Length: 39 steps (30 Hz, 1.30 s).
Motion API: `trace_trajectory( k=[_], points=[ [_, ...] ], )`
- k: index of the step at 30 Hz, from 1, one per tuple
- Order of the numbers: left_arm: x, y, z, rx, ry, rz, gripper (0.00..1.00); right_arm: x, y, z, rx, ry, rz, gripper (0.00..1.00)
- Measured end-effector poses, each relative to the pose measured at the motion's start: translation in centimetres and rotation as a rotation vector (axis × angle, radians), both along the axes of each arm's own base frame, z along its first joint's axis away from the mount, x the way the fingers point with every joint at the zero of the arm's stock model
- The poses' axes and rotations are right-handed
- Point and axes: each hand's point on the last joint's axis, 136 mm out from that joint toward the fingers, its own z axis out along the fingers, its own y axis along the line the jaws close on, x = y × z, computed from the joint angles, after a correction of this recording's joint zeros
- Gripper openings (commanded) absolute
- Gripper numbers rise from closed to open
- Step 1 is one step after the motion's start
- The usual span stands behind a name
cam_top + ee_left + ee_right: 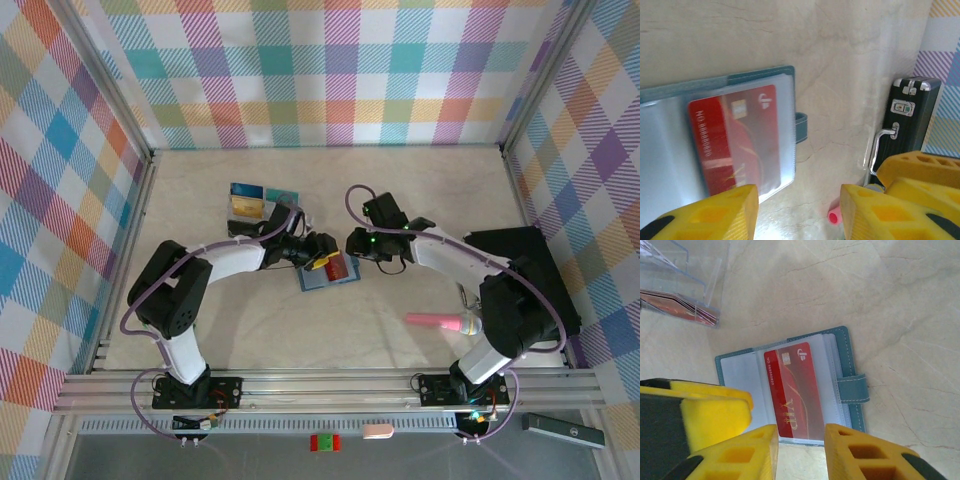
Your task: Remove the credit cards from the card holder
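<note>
the pink pen-like object (440,322) lies near right, beside the black case (907,115). in the table middle the teal card holder (850,365) lies open, with a red card (792,390) inside its clear sleeve. the left gripper (800,210) and right gripper (800,450) hover over it, fingers spread and empty, hiding part of it from above. far left, other cards (250,200) are at a clear stand (690,270).

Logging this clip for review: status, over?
Left gripper jaws open, empty; right gripper jaws open, empty. Red plastic card sleeved in open teal fabric card holder. Nothing blocking.
</note>
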Motion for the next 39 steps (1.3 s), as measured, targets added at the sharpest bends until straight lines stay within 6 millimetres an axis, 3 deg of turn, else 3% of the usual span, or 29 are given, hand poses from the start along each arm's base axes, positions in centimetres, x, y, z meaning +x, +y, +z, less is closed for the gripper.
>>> trace_trajectory(
  k=[7, 21, 39],
  points=[
    [-0.3, 2.2, -1.3, 0.043, 0.033, 0.068, 0.34, 1.2, 2.0, -1.8, -0.035, 0.038, 0.069, 0.24],
    [-0.5, 2.2, -4.5, 0.060, 0.104, 0.093, 0.30, 0.8, 2.2, -6.5, -0.100, 0.180, 0.080, 0.24],
    [-0.5, 2.2, -5.1, 0.052, 0.095, 0.088, 0.17, 0.1, 3.0, -7.6, -0.068, 0.236, 0.112, 0.21]
  ],
)
